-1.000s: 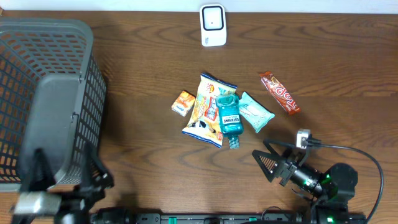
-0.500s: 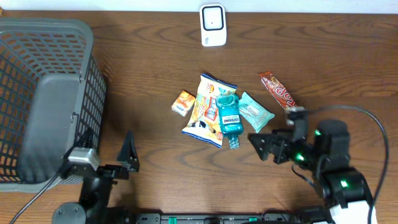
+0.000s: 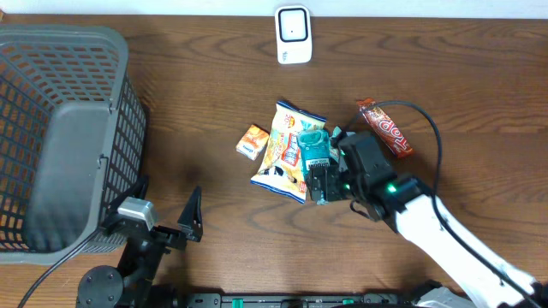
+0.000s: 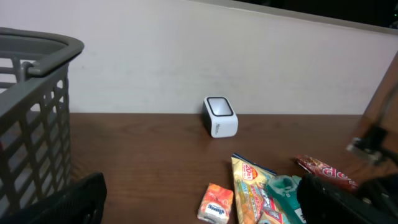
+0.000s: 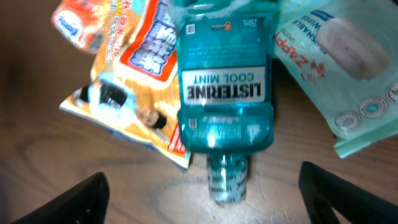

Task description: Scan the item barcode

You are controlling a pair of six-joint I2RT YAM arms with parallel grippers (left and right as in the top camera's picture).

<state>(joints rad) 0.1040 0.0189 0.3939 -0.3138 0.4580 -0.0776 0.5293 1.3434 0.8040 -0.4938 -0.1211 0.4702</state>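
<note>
Newly swung in from well apart, my right gripper (image 5: 205, 198) hangs over the Listerine bottle (image 5: 224, 93), jaws wide and empty, seemingly ready to grasp it for scanning.

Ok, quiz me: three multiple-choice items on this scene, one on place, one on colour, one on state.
1. The white scanner stands at the table's: A near edge; B far edge; C right edge.
2. The mouthwash bottle is: A red; B yellow; C teal.
3. The right gripper is: A open over the bottle; B shut on the bottle; C shut, empty.
Key: 1 B, it sits beyond everything else; 2 C, teal plastic in the wrist view; 3 A, its fingers stand wide apart, touching nothing.
</note>
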